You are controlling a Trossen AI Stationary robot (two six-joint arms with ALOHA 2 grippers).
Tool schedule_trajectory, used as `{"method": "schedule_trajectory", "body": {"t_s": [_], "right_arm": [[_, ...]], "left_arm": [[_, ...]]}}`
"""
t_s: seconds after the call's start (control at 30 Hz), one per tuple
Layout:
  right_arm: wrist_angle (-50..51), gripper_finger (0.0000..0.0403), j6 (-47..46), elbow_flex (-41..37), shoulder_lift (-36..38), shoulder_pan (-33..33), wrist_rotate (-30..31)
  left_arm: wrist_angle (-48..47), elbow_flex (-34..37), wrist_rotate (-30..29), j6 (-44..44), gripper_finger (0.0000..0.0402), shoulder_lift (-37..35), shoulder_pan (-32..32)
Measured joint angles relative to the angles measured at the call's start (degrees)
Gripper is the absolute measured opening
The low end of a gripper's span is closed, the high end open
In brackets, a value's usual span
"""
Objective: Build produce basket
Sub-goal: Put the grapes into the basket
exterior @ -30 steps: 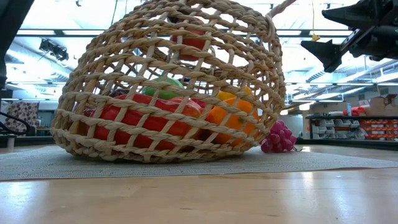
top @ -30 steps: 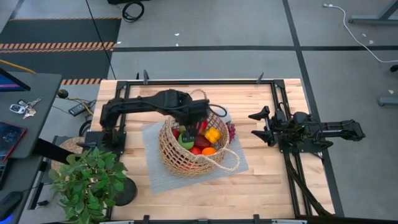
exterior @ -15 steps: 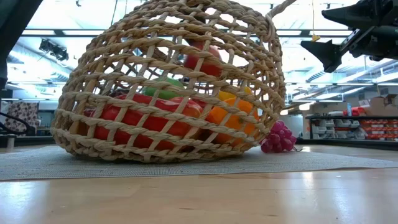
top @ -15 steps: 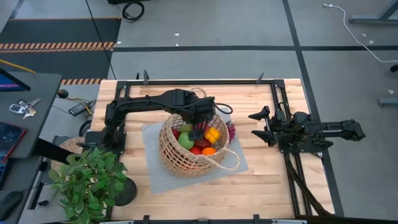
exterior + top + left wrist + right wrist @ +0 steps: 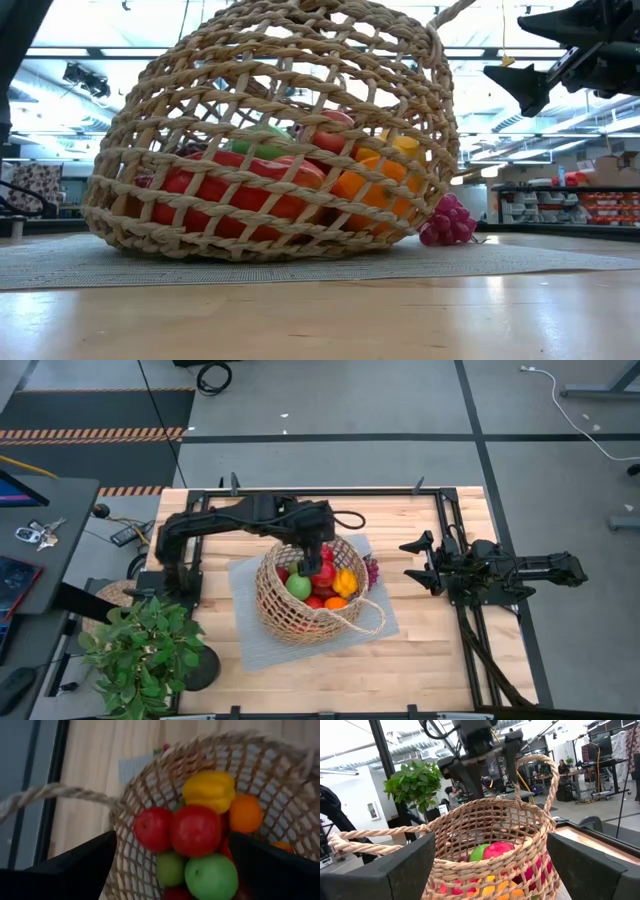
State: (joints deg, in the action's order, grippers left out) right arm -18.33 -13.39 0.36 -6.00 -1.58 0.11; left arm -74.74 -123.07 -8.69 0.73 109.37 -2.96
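Left gripper (image 5: 318,556), jaws spread and empty, hangs over the basket (image 5: 275,605) at centre frame from above; best to lift straight up, clear of the handles. Right gripper (image 5: 412,561) waits open, right of centre. Low view: basket fills the frame, mouth upward, round with no long axis, produce (image 5: 235,190) inside.

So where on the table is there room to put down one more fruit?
Bare wood runs along the near edge of the table, in front of the grey mat, and between the basket and the right pincer. The potted plant crowds the near left corner.
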Motion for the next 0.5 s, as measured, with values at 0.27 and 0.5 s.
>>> {"method": "schedule_trajectory", "body": {"t_s": [0.27, 0.5], "right_arm": [[-0.03, 0.0384, 0.0, 0.0, 0.0, 0.0, -0.17], [-0.01, 0.0384, 0.0, 0.0, 0.0, 0.02, -0.04]], "left_arm": [[17.06, 16.51, -0.36, -0.47, 0.0389, -12.06, 1.22], [44.22, 44.04, -0.77, -8.07, 0.0389, -29.57, 1.22]]}}
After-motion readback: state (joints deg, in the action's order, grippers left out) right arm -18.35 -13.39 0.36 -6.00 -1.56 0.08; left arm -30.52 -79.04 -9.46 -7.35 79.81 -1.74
